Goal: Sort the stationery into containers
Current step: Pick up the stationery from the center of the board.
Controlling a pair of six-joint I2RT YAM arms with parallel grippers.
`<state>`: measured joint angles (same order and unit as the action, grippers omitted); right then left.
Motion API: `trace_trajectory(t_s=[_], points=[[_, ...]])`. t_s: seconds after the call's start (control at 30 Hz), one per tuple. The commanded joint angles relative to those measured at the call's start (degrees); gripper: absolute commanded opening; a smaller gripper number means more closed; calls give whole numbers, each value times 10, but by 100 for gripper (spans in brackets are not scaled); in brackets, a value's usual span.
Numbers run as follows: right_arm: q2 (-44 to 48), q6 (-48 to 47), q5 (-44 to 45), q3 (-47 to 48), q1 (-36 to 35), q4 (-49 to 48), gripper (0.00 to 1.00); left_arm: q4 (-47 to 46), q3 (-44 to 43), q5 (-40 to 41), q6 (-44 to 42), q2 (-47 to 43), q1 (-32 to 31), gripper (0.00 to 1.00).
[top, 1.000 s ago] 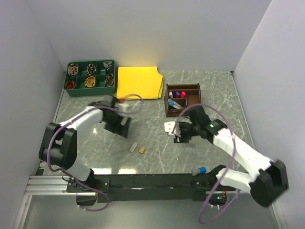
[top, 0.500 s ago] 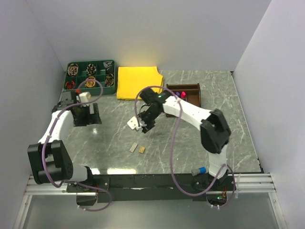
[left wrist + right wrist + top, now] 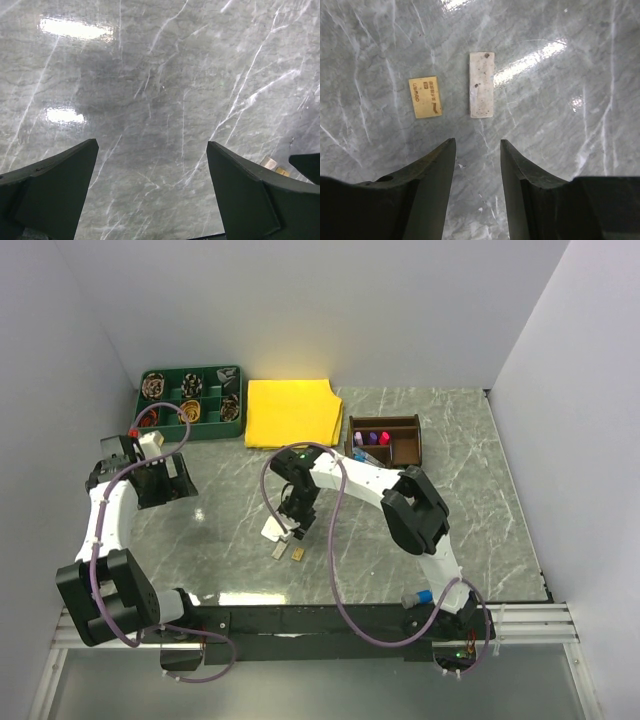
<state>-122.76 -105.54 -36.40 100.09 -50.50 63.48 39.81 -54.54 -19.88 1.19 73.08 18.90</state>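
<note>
The right arm folds across the grey marble desk [image 3: 480, 500]. The right gripper [image 3: 477, 141] points down, jaws narrowly parted and empty, just short of a tan eraser [image 3: 425, 97] and a pale eraser [image 3: 482, 85] lying apart. The left gripper [image 3: 151, 145] hangs near the left wall, jaws wide and empty. Marker pens [image 3: 370, 438] sit in the organiser [image 3: 385, 421] back right. White walls close three sides.

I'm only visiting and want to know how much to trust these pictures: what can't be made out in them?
Top view: the pens in the wooden organiser are too small for any print on them to be read.
Right wrist view: the print on the tan eraser is too small to read.
Left wrist view: a finger of the left hand hides most of the erasers at the lower right.
</note>
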Motion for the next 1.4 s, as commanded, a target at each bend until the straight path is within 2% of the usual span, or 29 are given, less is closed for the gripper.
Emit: trace_trajectory(t_s=[0.0,0.3,0.57,1.37], points=[[-7,-5,8,14,-6,-3,49,-9,5,-24,9,-13,4,98],[-27,27,2,14,-13,-28,55,-11,6,-34,8,-11,5,98],[-44,40,1,26,-23,-33,55,-10,6,-38,7,-9,6,98],[-71,45,34,55,-39,1,47,-12,7,-55,0,10,8,98]])
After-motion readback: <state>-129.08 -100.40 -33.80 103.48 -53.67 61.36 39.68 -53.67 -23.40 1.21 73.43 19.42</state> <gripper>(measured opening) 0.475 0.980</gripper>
